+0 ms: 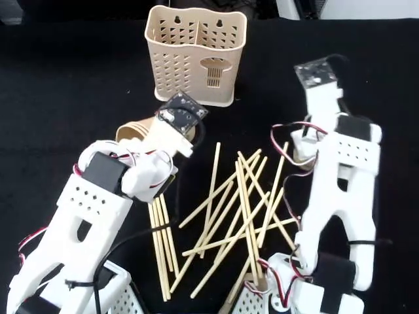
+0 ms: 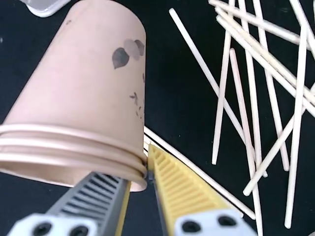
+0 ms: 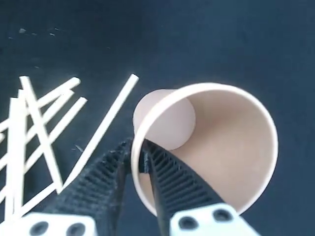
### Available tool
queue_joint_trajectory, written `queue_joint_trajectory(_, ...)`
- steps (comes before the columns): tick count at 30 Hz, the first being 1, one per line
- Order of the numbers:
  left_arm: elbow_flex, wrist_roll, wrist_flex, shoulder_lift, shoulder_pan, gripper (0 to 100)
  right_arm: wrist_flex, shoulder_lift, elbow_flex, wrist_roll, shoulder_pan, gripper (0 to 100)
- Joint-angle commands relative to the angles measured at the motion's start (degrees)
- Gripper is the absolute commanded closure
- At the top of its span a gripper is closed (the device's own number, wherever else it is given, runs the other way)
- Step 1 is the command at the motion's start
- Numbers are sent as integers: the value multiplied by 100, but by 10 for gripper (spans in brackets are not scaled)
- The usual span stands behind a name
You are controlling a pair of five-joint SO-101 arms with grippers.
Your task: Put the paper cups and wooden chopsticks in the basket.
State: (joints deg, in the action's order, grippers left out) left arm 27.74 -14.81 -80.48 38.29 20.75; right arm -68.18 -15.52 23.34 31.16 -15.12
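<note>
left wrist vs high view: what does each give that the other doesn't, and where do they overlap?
Left wrist view adds: the nested rims of the paper cup stack, the leaf marks on its wall, and the left gripper shut on that rim.
High view adds: the basket standing upright behind the pile, with two compartments, and the right arm on the pile's right side.
Both: the cup stack held sideways in the left gripper and the loose chopsticks crossed over each other on the black table.
</note>
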Motion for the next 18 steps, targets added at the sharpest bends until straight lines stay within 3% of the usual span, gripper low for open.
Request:
queue_joint_trajectory(1, -75, 70, 79, 132, -48, 971, -44, -48, -330, 18, 308, 985)
queue_joint_trajectory(18, -84, 88, 88, 167, -48, 971, -747, -268, -391, 457, 26, 985)
